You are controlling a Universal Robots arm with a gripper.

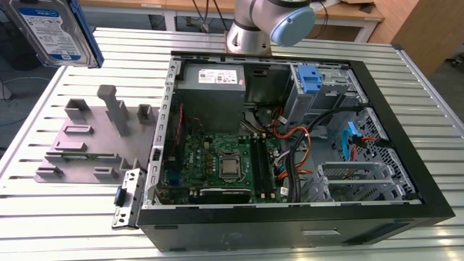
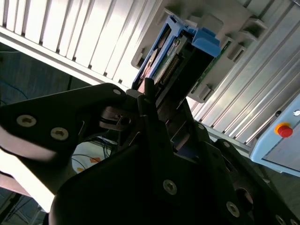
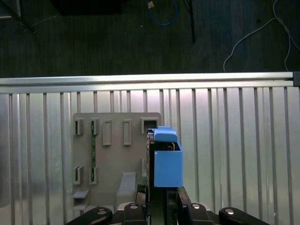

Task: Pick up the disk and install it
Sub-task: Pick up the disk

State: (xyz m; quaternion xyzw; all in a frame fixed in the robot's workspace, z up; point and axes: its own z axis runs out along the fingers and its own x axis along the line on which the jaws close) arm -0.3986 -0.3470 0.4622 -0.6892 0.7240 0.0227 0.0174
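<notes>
Now the gripper (image 3: 161,199) grips the disk (image 3: 167,164) tight, seemingly clear above the grey tray (image 3: 117,157) beneath it.

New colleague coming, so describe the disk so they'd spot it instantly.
On the exterior view's left, beside the open computer case, lies a grey slotted tray. The disk hangs above it: flat, silver, blue-and-white label, blue side rail, unlike the plain tray.

- The tray (image 1: 87,147) lay on the bench (image 1: 73,217), at the exterior view's left of the computer case (image 1: 290,231).
- The disk (image 3: 166,164) hung in the end effector (image 3: 161,199) above the tray.
</notes>
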